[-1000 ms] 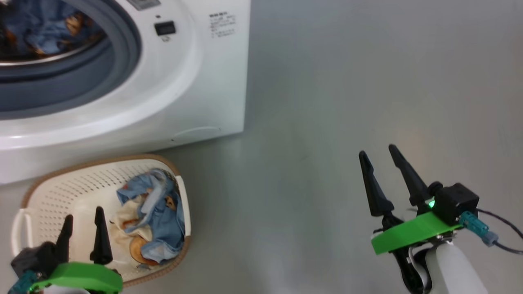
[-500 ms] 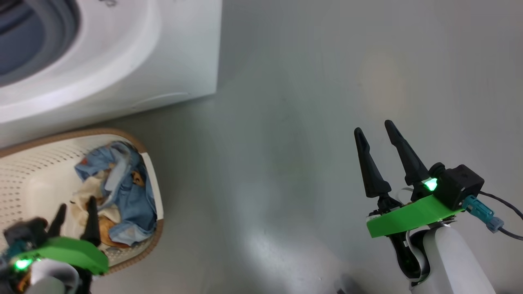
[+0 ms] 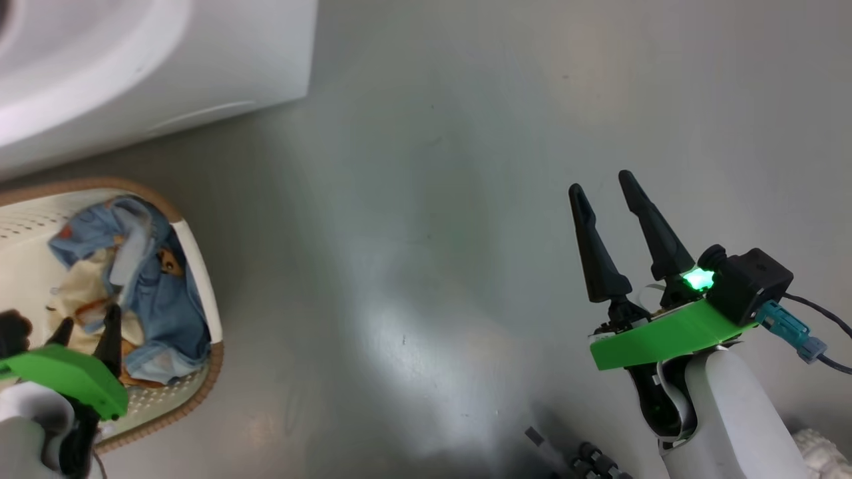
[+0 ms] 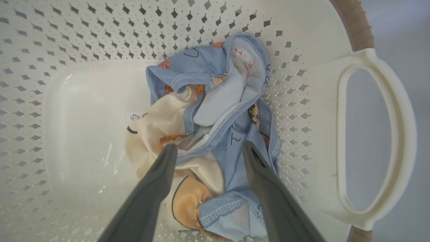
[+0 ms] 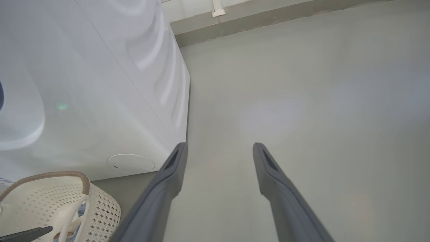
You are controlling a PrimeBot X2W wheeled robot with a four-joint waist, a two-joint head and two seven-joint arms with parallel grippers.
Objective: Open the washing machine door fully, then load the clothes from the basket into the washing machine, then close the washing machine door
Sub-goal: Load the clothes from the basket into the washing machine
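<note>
The cream-white basket [image 3: 200, 279] with its brown rim stands on the floor in front of the white washing machine [image 3: 166, 66]. Inside it lie the clothes [image 4: 215, 87]: light blue printed fabric bunched over a cream piece [image 4: 164, 124]. My left gripper [image 4: 209, 146] is open, pointing down into the basket, its fingertips just over the pile, one on each side of a blue fold. In the head view the left gripper [image 3: 90, 322] sits at the lower left. My right gripper [image 3: 600, 186] hangs open and empty over bare floor, far to the right. The washing machine door is out of view.
Grey floor spreads right of the machine to a wall baseboard [image 5: 268, 20]. The machine's round flap [image 5: 131, 163] sits low on its front, near the basket [image 5: 100, 201]. A dark jointed part [image 3: 586, 459] and a white fuzzy thing [image 3: 822, 452] lie at the head view's bottom edge.
The head camera has swung down and to the right, so machine and basket slid toward the upper left. My left gripper has sunk lower onto the clothes in the basket. Both grippers stay open.
</note>
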